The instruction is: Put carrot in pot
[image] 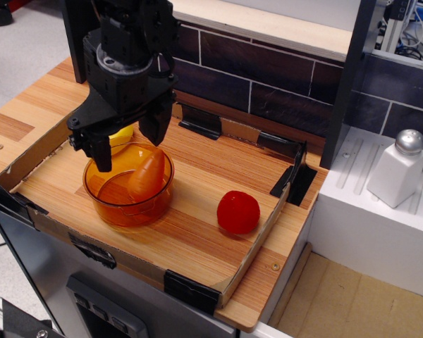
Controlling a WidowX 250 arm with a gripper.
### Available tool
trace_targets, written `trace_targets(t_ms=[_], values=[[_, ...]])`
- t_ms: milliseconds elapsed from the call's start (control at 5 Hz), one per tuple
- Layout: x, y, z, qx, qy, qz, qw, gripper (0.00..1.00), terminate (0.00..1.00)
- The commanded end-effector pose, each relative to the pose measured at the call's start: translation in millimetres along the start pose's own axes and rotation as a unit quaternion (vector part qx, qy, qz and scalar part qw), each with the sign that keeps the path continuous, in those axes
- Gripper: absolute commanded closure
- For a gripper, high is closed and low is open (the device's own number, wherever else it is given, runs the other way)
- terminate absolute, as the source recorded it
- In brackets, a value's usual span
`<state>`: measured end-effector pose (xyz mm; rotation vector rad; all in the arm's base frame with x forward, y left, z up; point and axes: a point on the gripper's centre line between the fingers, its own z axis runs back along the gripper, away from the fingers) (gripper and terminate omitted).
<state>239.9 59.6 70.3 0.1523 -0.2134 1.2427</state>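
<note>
Carrot [147, 176] sits inside the pot [110, 205], left of the frame's centre, tilted with its pointed end up toward the far rim; we see it partly through the amber wall, so where its base touches is hard to make out. Above it hangs the gripper [128, 144], its two black fingers spread apart with nothing between them, one over the pot's left rim and one over its far rim. We cannot see the arm above the wrist, as it is cut off by the top edge.

Behind the pot, the yellow toy [122, 131] shows only as a small patch between the fingers; the rest is hidden by the gripper. The red toy [238, 212] lies right of the pot, well apart from it, near the right wall of the cardboard tray [262, 243].

We see open wood between pot and red toy and along the tray's far side. The tray's low walls are taped at the corners, and its near right corner reaches close to the edge of the worktop [22, 113]. Behind runs a dark tiled wall [268, 77]. At the right, a white shaker [397, 169] with a metal cap stands on a white ledge [370, 236].
</note>
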Motion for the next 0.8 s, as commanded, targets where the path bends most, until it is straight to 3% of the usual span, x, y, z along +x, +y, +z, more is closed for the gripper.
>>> trace_targets(t_ms=[0, 200, 400, 600], values=[[30, -18, 68, -0.044, 0.018, 0.039, 0.9981, 0.00, 0.00], [36, -27, 95, -0.049, 0.029, 0.040, 0.9976, 0.00, 0.00], [36, -27, 95, -0.049, 0.029, 0.040, 0.9976, 0.00, 0.00], [36, -27, 95, -0.049, 0.029, 0.040, 0.9976, 0.00, 1.00]])
